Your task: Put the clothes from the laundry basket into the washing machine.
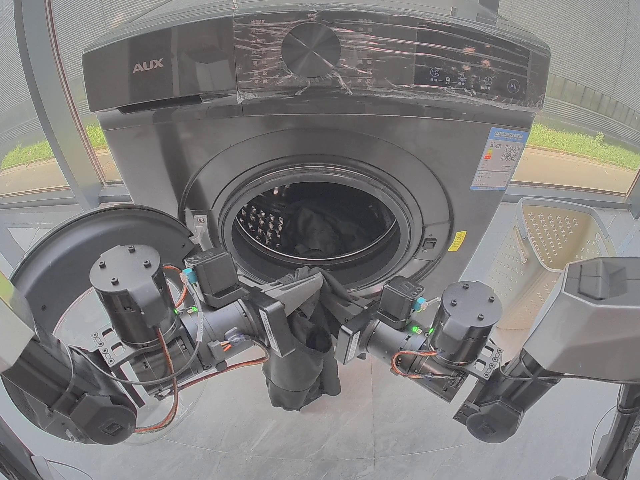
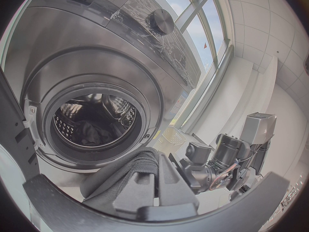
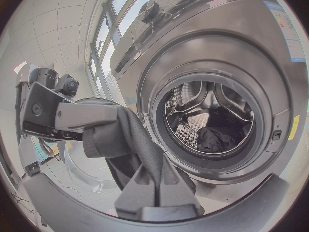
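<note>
Two grippers are pinching one dark garment (image 1: 303,361) before the open washing machine (image 1: 167,148).
At lower centre of the head view we are seeing the left gripper (image 1: 308,285) and the right gripper (image 1: 347,311) each pressed together on the garment's top edge, just below the drum opening (image 1: 320,225), with most of the cloth hanging floorward. We are judging that the loose tail may be snagging on that opening's rim or trailing outside the drum, and that uneven arm travel may be pulling it from one pinch. The laundry basket (image 1: 553,248) is standing at right.
</note>
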Available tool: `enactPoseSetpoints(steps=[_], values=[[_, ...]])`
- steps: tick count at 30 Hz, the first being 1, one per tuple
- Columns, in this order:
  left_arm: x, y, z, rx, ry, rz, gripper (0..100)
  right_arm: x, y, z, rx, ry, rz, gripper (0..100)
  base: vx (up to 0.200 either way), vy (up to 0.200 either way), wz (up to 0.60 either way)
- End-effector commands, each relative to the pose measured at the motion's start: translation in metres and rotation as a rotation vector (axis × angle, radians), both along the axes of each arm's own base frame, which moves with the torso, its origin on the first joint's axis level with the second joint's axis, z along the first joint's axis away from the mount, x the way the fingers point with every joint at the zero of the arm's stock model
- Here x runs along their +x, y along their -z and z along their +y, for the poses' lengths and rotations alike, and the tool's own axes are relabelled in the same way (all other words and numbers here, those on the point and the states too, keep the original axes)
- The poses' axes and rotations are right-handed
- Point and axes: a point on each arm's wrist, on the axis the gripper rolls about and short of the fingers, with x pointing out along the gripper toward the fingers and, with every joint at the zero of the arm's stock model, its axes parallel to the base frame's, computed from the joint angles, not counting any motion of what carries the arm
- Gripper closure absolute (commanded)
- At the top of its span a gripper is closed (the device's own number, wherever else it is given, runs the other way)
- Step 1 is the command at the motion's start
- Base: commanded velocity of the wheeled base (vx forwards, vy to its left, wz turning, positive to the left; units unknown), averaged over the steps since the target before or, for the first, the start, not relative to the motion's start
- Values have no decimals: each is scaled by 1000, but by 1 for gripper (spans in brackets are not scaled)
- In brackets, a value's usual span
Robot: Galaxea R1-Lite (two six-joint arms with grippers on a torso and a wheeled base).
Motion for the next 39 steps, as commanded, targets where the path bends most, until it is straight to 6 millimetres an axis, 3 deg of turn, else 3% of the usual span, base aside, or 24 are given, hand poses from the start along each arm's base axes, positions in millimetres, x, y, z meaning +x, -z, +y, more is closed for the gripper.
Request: enactPoseSetpoints(steps=[1, 6, 7, 23, 32, 39], values=[[2, 0, -2, -1, 1, 0, 100, -16, -13, -7, 15, -15, -6, 100, 0, 0, 0], [2, 1, -2, 3, 7, 1, 100, -26, -23, -17, 23, -6, -11, 100, 0, 0, 0], [2, 1, -2, 5, 7, 3, 0, -27, -24, -18, 24, -6, -12, 100, 0, 0, 0], [12, 20, 3, 50, -33, 50, 0, -30, -42, -23, 66, 12, -44, 100, 0, 0, 0], [23, 44, 17, 136, -89, 83, 0, -27, -47, -28, 74, 29, -55, 100, 0, 0, 0], [35, 76, 27, 186, -128, 104, 0, -28, -52, -29, 87, 30, -67, 100, 0, 0, 0]])
